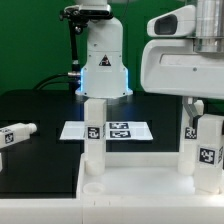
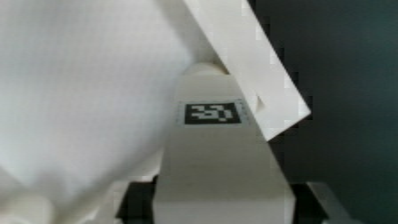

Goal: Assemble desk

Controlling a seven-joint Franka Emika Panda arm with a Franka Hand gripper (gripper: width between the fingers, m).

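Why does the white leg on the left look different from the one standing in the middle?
The left leg lies on its side, while the middle leg stands upright. The left leg rests on the black table, apart from the desk tabletop, but the middle leg stands at the tabletop's corner. Both are white, square-sided legs with a black-and-white tag.

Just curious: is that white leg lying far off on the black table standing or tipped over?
Tipped over: the leg lies lengthwise on the table, its tagged end facing sideways.
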